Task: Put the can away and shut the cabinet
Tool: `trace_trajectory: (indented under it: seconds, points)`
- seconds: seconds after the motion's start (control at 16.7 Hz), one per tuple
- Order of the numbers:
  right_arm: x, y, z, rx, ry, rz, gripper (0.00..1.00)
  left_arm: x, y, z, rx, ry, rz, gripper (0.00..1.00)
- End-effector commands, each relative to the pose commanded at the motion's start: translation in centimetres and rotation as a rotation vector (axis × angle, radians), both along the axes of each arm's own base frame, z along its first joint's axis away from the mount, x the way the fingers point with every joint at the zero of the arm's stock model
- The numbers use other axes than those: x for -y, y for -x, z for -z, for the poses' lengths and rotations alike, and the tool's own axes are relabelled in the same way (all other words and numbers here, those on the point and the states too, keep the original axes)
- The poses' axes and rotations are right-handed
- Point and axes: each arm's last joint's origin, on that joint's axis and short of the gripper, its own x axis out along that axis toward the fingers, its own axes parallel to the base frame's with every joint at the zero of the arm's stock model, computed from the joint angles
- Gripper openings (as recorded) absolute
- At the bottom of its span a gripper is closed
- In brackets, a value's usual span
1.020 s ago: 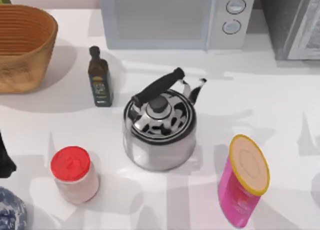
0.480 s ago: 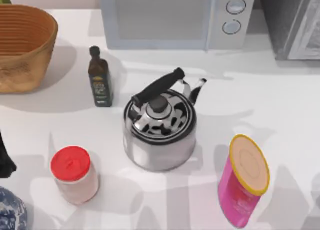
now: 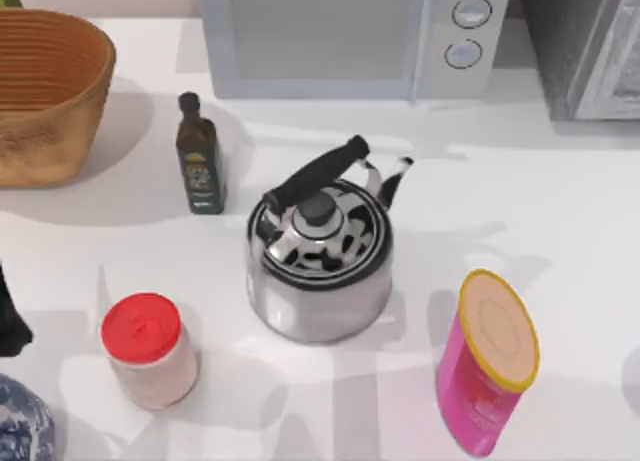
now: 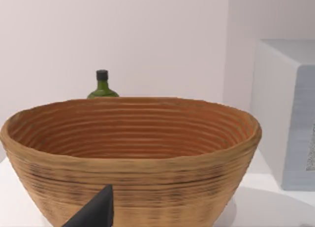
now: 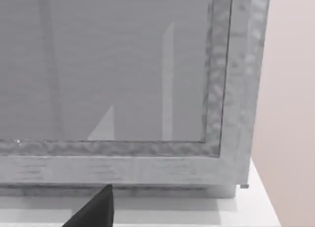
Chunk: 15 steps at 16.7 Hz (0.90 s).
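Nothing on the white table [image 3: 560,211] (kettle [image 3: 320,261] central) has moved.

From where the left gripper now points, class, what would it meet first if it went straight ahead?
Most likely the wicker basket: in the left wrist view its woven wall stands squarely ahead of the left gripper's dark fingertip. A green bottle rises behind the far rim. How near the wall is cannot be told.
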Motion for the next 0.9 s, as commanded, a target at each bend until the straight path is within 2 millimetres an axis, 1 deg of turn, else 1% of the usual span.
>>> trace_trajectory:
  seconds: [0.3, 0.48, 0.6, 0.66, 0.78, 0.9]
  points:
    - [-0.1, 0.0, 0.0, -0.002, -0.002, -0.002, 1.00, 0.0, 0.0, 0.0, 0.000, 0.000, 0.000, 1.00]
    - [1.1, -0.5, -1.1, 0.004, 0.006, -0.004, 1.00, 0.0, 0.0, 0.0, 0.000, 0.000, 0.000, 1.00]
    - [2.5, -1.2, -2.8, 0.006, 0.010, -0.009, 1.00, 0.0, 0.0, 0.0, 0.000, 0.000, 0.000, 1.00]
    - [3.4, -1.7, -4.0, 0.007, 0.011, -0.012, 1.00, 0.0, 0.0, 0.0, 0.000, 0.000, 0.000, 1.00]
    - [5.2, -2.5, -7.0, 0.005, 0.009, -0.014, 1.00, 0.0, 0.0, 0.0, 0.000, 0.000, 0.000, 1.00]
    - [6.6, -3.3, -10.6, -0.001, -0.001, -0.014, 1.00, 0.0, 0.0, 0.0, 0.000, 0.000, 0.000, 1.00]
